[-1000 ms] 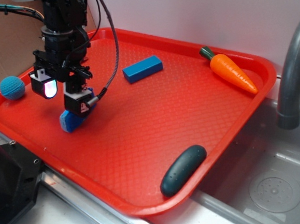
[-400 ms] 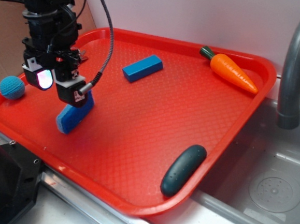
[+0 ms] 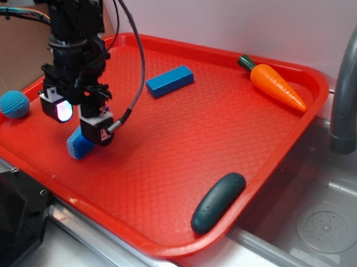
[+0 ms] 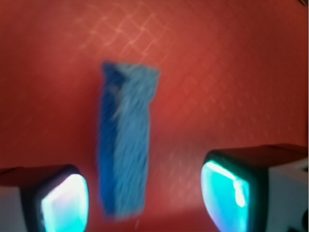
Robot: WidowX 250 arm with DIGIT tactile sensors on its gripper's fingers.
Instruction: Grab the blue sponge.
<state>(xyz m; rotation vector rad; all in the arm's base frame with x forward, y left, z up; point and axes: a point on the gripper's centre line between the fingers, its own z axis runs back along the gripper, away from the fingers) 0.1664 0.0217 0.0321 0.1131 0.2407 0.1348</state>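
The blue sponge (image 3: 77, 145) lies on the red tray (image 3: 167, 153) near its left front edge, mostly hidden in the exterior view by the gripper above it. My gripper (image 3: 78, 121) hangs right over it, open. In the wrist view the sponge (image 4: 125, 145) is a long blurred blue strip with a paler face, lying lengthwise between the lit fingers of the gripper (image 4: 145, 200). It sits closer to the left fingertip (image 4: 65, 203) than to the right one, with red tray showing on both sides. Nothing is held.
A smooth blue block (image 3: 169, 81) lies at the tray's back centre, a carrot (image 3: 273, 84) at the back right, a dark green oblong (image 3: 218, 201) on the front rim. A teal ball (image 3: 14, 104) sits at the far left. A grey faucet (image 3: 348, 89) and sink (image 3: 321, 221) are to the right.
The gripper rose and drifted left, then came back right and lower over the sponge. The sponge stays on the tray, and the jaws remain open.
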